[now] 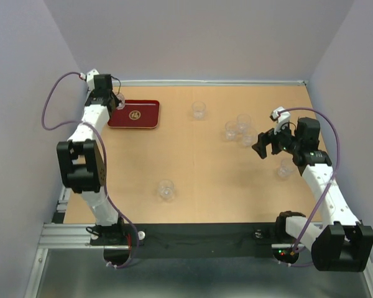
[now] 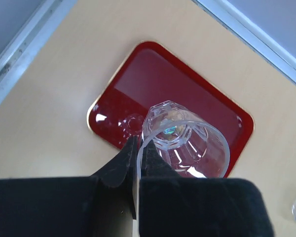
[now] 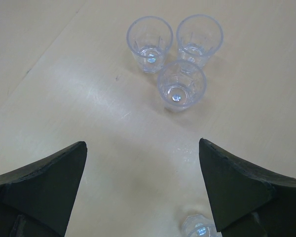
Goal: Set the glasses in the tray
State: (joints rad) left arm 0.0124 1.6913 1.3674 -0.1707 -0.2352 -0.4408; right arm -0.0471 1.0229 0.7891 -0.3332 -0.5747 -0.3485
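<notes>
The dark red tray [image 1: 135, 115] lies at the far left; in the left wrist view its bare floor [image 2: 177, 79] is below me. My left gripper [image 1: 115, 100] [image 2: 138, 142] is shut on the rim of one clear glass [image 2: 185, 140] and holds it tilted above the tray's far left corner. My right gripper [image 1: 262, 149] [image 3: 142, 147] is open and empty above the table. Three glasses [image 3: 150, 37] [image 3: 199, 32] [image 3: 181, 84] stand in a cluster just beyond it, and one glass [image 3: 200, 228] stands close under its right finger.
Further glasses stand on the wooden table: one at the far middle [image 1: 199, 110] and one at the near middle [image 1: 166, 189]. The cluster [image 1: 239, 130] is right of centre. Walls close in the left, back and right.
</notes>
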